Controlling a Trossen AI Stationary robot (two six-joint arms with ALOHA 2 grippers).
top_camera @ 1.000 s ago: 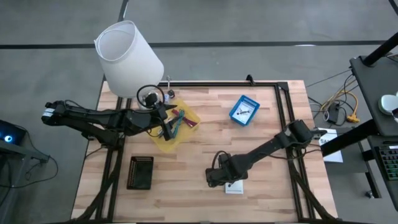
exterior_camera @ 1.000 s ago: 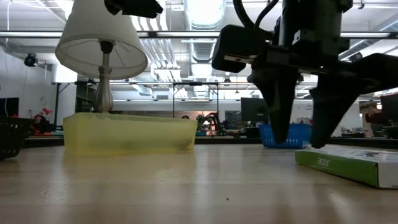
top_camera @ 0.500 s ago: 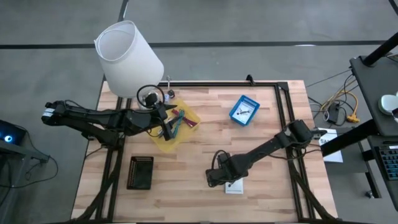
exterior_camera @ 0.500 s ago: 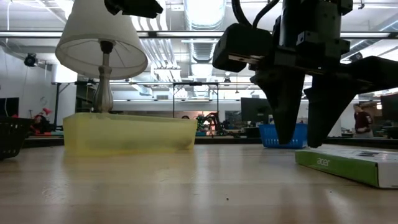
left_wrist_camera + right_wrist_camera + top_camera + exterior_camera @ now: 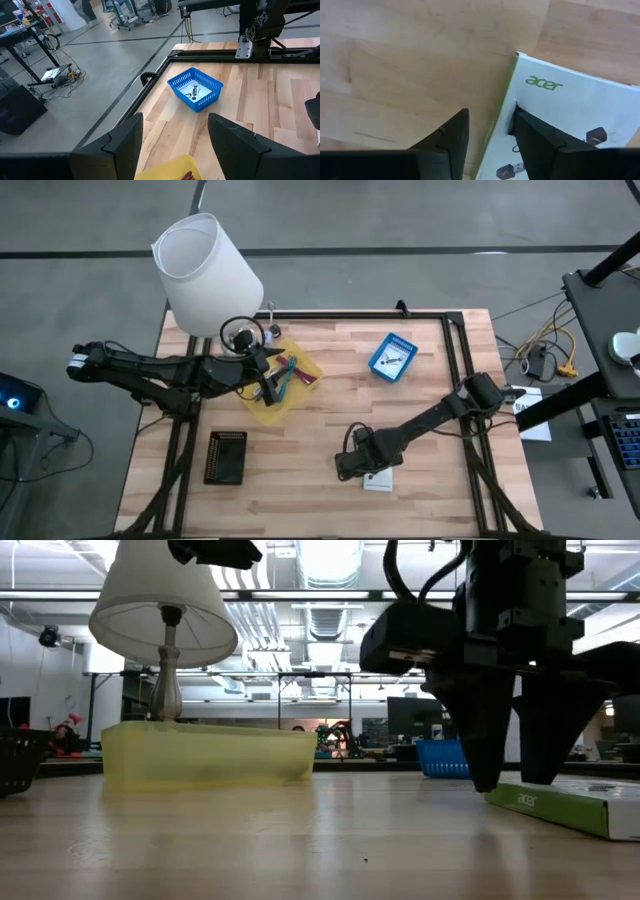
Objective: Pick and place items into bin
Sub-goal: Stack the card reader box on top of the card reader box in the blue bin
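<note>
A white rectangular packet with a green side and printed lettering lies flat near the table's near edge. My right gripper is open and points down at the packet's left end. One finger is over its top face and the other stands beside it over bare wood. My left gripper hangs open and empty above the yellow bin. The bin holds a teal pen and reddish-purple pieces. My right gripper comes from above, pointing down, astride the packet's left end edge. One finger is over the top face just inside that edge, and the other is off the packet. I cannot tell whether either finger touches it.
A blue basket with a small silvery piece sits toward the far right. A black basket stands near the left front. The white lamp rises behind the bin. A black frame rail edges the table.
My right gripper has moved toward the table's right, onto the packet's end, and has come down a little. It has stayed open. The packet's left end has shifted slightly to the right.
</note>
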